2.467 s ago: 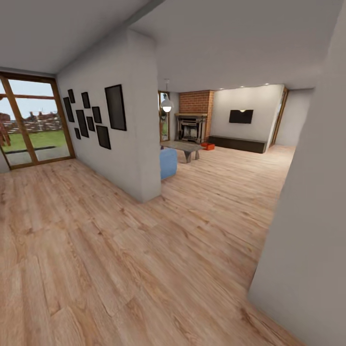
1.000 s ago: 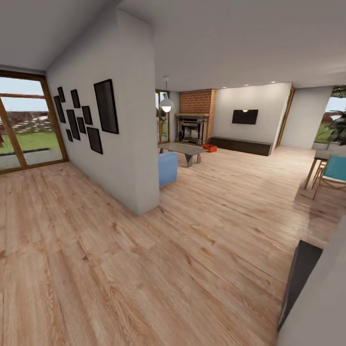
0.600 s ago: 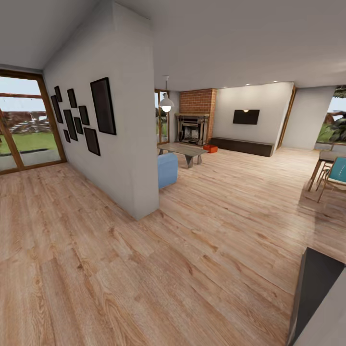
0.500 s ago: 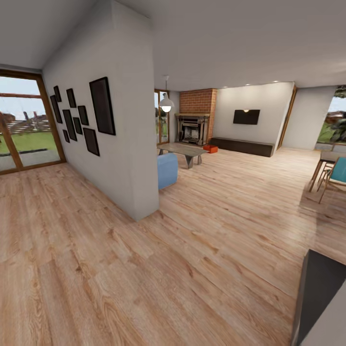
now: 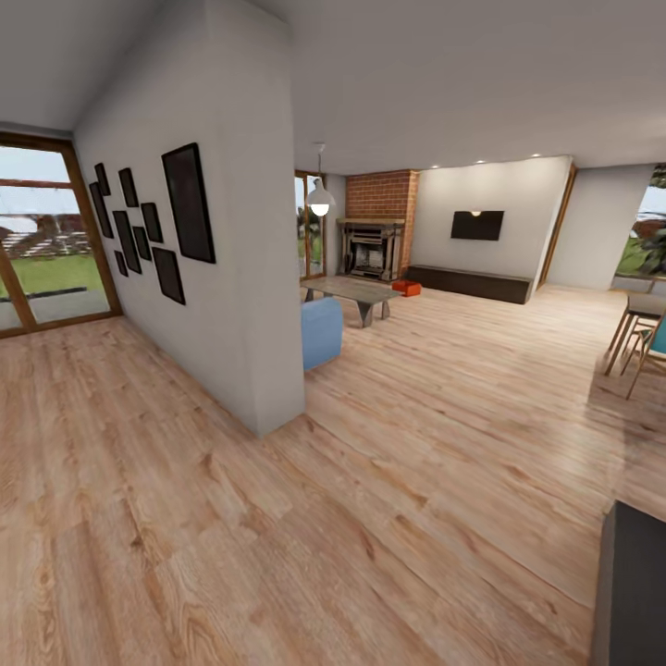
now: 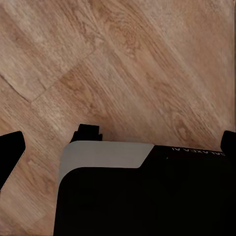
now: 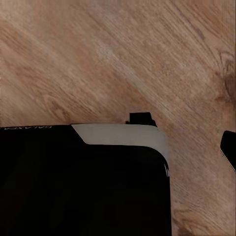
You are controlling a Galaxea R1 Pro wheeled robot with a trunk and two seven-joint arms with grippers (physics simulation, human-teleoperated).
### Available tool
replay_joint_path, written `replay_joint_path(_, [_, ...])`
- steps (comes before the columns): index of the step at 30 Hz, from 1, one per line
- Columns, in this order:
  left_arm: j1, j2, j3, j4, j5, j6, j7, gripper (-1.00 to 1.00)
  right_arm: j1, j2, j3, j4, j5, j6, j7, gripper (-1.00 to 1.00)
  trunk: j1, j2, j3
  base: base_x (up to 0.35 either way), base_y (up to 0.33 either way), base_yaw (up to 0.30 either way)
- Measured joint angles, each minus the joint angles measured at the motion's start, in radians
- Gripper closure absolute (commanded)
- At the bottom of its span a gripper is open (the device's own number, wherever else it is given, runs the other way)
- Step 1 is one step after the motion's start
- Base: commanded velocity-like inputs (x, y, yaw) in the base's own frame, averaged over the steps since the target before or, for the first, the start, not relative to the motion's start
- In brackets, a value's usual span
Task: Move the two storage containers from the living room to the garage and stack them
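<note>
Light wood plank floor (image 5: 416,444) spans the view. A white partition wall (image 5: 236,277) stands left of centre. The orange-red open-topped storage containers (image 5: 406,289) rest far off beside the brick fireplace (image 5: 375,227). Both grippers look open and empty.

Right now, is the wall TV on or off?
Off, as far as it shows: the TV is a plain dark rectangle on the far wall, beside the brick fireplace.
</note>
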Motion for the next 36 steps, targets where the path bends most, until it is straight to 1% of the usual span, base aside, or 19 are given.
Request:
replay_joint_path(21, [0.0,0.0,0.0,0.0,0.0,0.0,0.0,-1.0,0.0,-0.001,0.0,0.0,0.0,0.0,0.0,-1.0,0.0,0.0,0.0,0.327,0.0,-0.006])
replay_joint_path(25, [0.0,0.0,0.0,0.0,0.0,0.0,0.0,-1.0,0.0,0.0,0.0,0.0,-0.001,0.0,0.0,-1.0,0.0,0.0,0.0,0.327,0.0,-0.183])
replay_joint_path(36, [0.0,0.0,0.0,0.0,0.0,0.0,0.0,-1.0,0.0,0.0,0.0,0.0,-0.001,0.0,0.0,-1.0,0.0,0.0,0.0,0.326,0.0,-0.277])
